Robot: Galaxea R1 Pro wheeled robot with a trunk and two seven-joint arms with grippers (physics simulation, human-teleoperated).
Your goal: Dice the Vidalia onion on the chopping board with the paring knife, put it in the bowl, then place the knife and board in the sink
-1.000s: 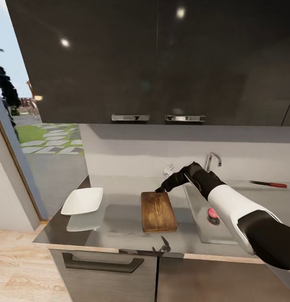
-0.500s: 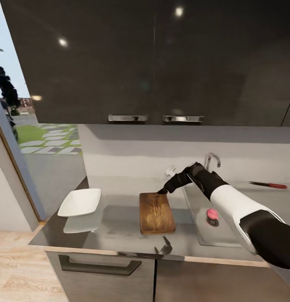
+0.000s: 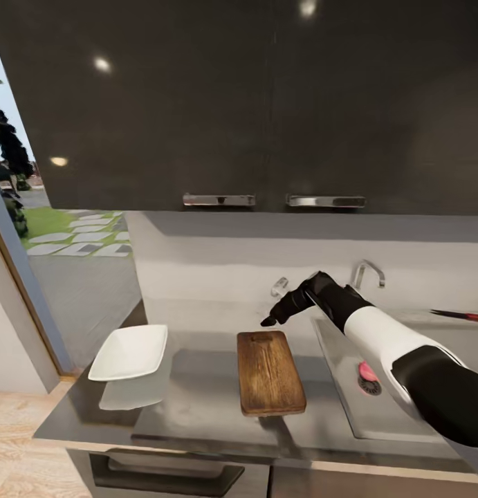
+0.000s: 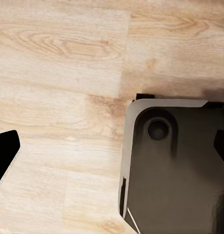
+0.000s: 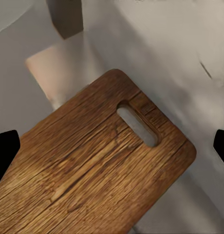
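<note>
grey countertop (image 3: 197,387) is carrying everything, running from the open doorway side across to the sink (image 3: 349,408), with dark wall cupboards (image 3: 266,104) hanging low over it and limiting how high an arm can be lifting. the sink is lying at the right, its tap (image 3: 369,271) curving up at the back wall. the bowl (image 3: 128,351) is sitting near the countertop's left end, well apart from the chopping board (image 3: 269,372), which is lying flat between bowl and sink with its handle slot toward the wall. the paring knife (image 3: 463,316) is resting far right, beyond the basin. the vidalia onion (image 3: 367,371) is lying in the sink beside the drain.

the right gripper (image 3: 272,320) is hovering just above the board's slotted end; in the right wrist view its dark finger tips (image 5: 6,151) are sitting at opposite edges of the picture, so the fingers are standing wide apart and holding nothing. the left gripper (image 4: 112,151) is hanging low over the wooden floor and the robot's base, fingers likewise spread and empty.

judging risks: the onion is sitting behind the right forearm, so reaching back for it is risking a knock against the tap or basin rim. the board's front edge is lying fairly near the countertop's lip, so a nudge could be pushing it toward the floor. open room is lying between board and bowl.
</note>
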